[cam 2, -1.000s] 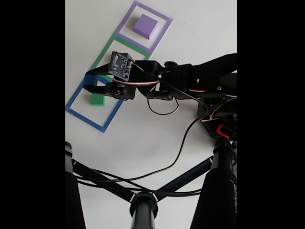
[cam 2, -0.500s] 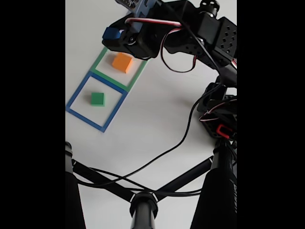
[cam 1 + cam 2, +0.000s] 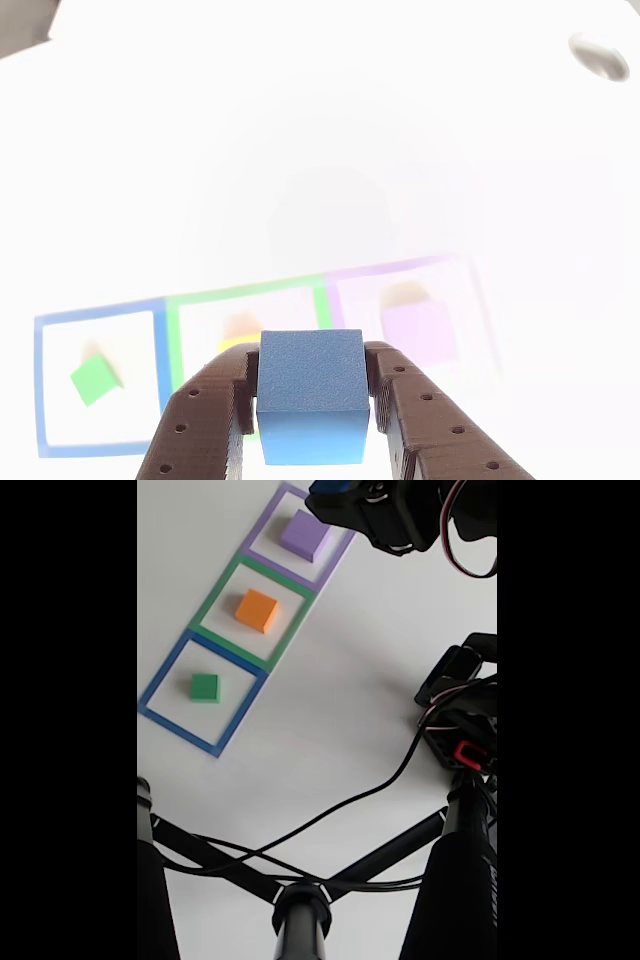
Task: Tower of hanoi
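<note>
In the other view my gripper (image 3: pixel 310 372) is shut on the small blue cube (image 3: pixel 310 400), held well above the table. Below it lie the green block (image 3: pixel 93 381) in the blue outline, the orange-yellow block (image 3: pixel 238 328) partly hidden behind the cube, and the pale purple block (image 3: pixel 420 332). The fixed view has the gripper (image 3: pixel 335 505) at the top edge with the blue cube (image 3: pixel 326 500), just up and right of the purple block (image 3: pixel 306 534). The orange-yellow block (image 3: pixel 257 610) and green block (image 3: pixel 205 687) sit apart, each in its own square.
Three flat square outlines run diagonally: blue (image 3: pixel 165 670), green (image 3: pixel 215 594), purple (image 3: pixel 262 520). The arm's base (image 3: pixel 460 725) stands at the right with a black cable (image 3: pixel 350 800) trailing over the table. Black stand legs (image 3: pixel 300 910) cross the bottom.
The gripper rose from the green block in the blue outline carrying the blue cube. It swung up and right past the orange-yellow block to beside the purple block.
</note>
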`<action>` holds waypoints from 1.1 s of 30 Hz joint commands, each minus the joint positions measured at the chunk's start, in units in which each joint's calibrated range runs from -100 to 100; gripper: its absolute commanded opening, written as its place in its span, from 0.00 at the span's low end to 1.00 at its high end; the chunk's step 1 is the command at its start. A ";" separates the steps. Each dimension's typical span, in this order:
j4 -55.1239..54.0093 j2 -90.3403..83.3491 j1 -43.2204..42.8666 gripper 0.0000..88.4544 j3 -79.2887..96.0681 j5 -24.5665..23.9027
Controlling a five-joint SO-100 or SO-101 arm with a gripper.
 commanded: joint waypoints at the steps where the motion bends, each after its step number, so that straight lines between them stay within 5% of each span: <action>1: 0.29 -0.82 5.23 0.03 -2.00 2.20; 9: -2.22 -0.73 10.31 0.03 2.46 2.36; 15: -15.01 -8.24 15.11 0.03 24.09 2.36; 24: -49.26 -13.65 17.41 0.04 60.73 2.36; 33: -89.43 -1.06 18.08 0.04 83.00 2.36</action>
